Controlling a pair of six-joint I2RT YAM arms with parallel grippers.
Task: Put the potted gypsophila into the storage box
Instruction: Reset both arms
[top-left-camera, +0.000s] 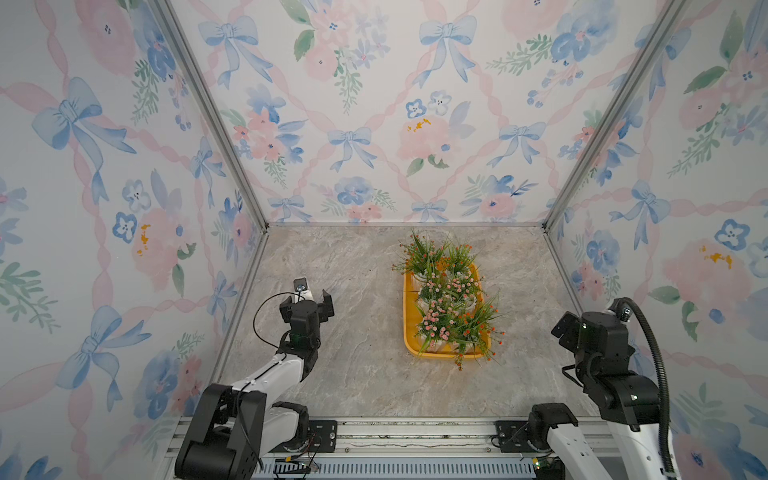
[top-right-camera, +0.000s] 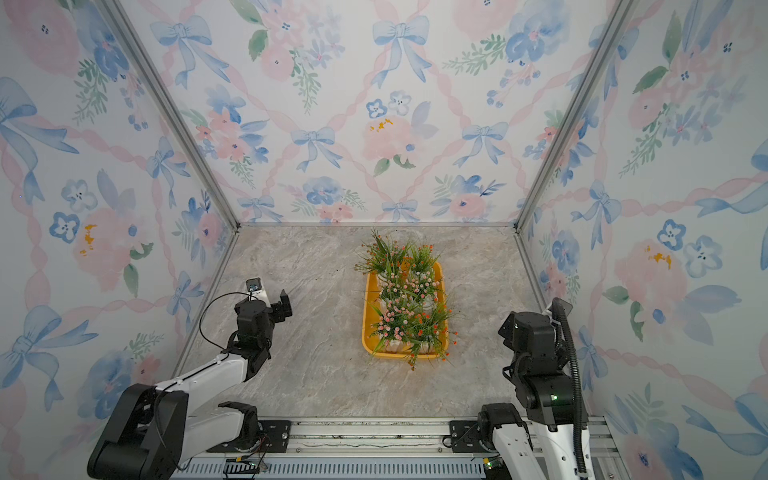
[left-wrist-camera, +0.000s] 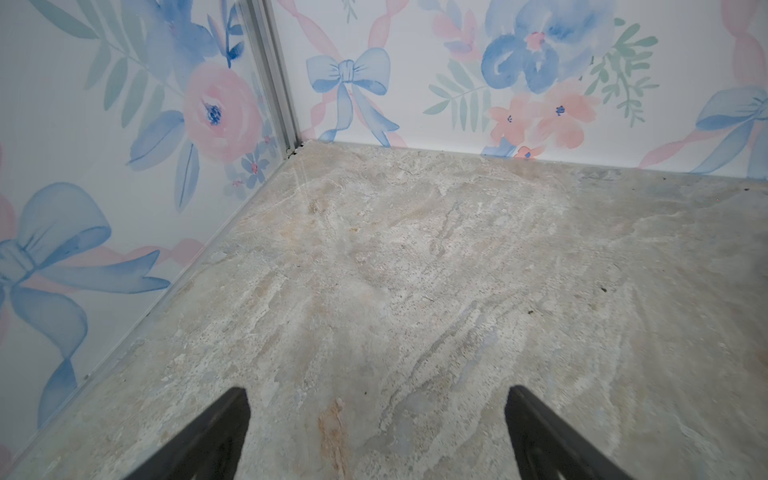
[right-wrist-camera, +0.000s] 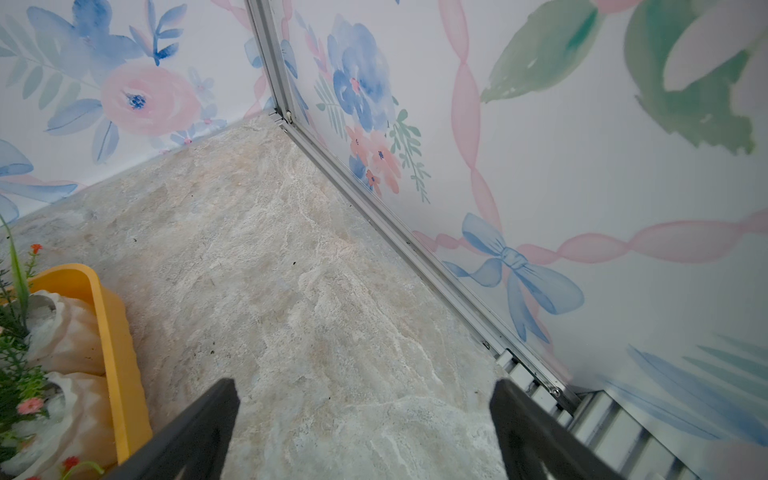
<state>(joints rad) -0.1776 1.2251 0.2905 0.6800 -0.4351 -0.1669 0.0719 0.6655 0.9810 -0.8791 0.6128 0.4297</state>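
Right claw (right-wrist-camera: 363, 388) gapes empty near the storage box (right-wrist-camera: 116, 345).

Soft, even light filled both top views, leaving only faint shadows on the tabletop (top-left-camera: 353, 382), while walls (top-left-camera: 83, 208) stretched toward frame edges.

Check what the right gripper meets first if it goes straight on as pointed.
Probably bare tabletop: the right gripper, jaws open, aims down at marble between the storage box and the side wall. The box sits off its line; depth is unclear.
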